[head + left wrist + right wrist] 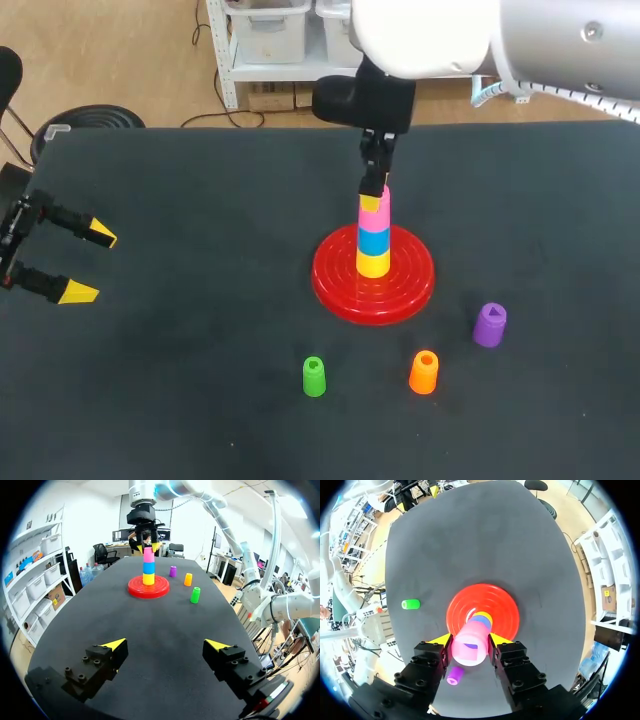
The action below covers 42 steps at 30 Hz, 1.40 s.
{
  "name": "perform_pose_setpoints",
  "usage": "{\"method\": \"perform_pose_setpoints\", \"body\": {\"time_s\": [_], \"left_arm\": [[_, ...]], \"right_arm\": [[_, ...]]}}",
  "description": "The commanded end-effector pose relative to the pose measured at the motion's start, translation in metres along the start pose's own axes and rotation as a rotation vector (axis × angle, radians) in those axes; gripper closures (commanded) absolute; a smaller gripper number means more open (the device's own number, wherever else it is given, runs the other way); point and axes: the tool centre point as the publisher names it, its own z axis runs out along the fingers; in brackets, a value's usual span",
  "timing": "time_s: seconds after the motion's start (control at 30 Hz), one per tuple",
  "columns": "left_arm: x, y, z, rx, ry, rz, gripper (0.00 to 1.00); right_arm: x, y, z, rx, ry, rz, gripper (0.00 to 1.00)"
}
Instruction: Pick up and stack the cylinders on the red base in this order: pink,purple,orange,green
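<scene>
A red base (345, 290) near the table's middle carries a stack: a yellow cylinder (373, 263), a blue one (373, 241) and a pink cylinder (380, 214) on top. My right gripper (372, 198) comes down from above, shut on the pink cylinder (470, 644), a yellow tip against each side. In front of the base stand the green cylinder (314, 376), the orange cylinder (424, 371) and the purple cylinder (489, 324), all upright and apart. My left gripper (92, 264) hovers open and empty at the table's left edge, far from the stack (148, 567).
Dark table surface (180, 380) surrounds the base. The three loose cylinders form a shallow arc between the base and the table's front edge; the purple cylinder (454, 675) shows just under my right gripper's fingers.
</scene>
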Motion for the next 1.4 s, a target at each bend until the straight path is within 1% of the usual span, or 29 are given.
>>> {"method": "perform_pose_setpoints", "body": {"time_s": [0.03,0.27,0.73,0.8,0.83,0.87,1.17,1.3,1.4], "left_arm": [[0.001,0.000,0.000,0.001,-0.002,0.003,0.00],[0.001,0.000,0.000,0.001,-0.002,0.003,0.00],[0.001,0.000,0.000,0.001,-0.002,0.003,0.00],[0.001,0.000,0.000,0.001,-0.002,0.003,0.00],[0.001,0.000,0.000,0.001,-0.002,0.003,0.00],[0.001,0.000,0.000,0.001,-0.002,0.003,0.00],[0.001,0.000,0.000,0.001,-0.002,0.003,0.00],[0.001,0.000,0.000,0.001,-0.002,0.003,0.00],[0.001,0.000,0.000,0.001,-0.002,0.003,0.00]], "right_arm": [[0.002,0.002,0.011,-0.002,-0.003,-0.001,1.00],[0.002,0.002,0.014,0.013,-0.004,0.003,1.00],[0.003,0.001,0.019,0.005,-0.007,0.007,1.00],[0.003,0.002,0.016,0.031,-0.028,0.015,1.00],[0.003,0.002,0.015,0.031,-0.025,0.015,0.76],[0.003,0.002,0.014,0.040,-0.027,0.017,0.00],[0.004,0.005,-0.002,0.091,-0.054,0.017,0.00],[0.006,0.010,-0.019,0.137,-0.074,0.018,0.00],[0.012,0.016,-0.033,0.170,-0.075,0.027,0.00]]}}
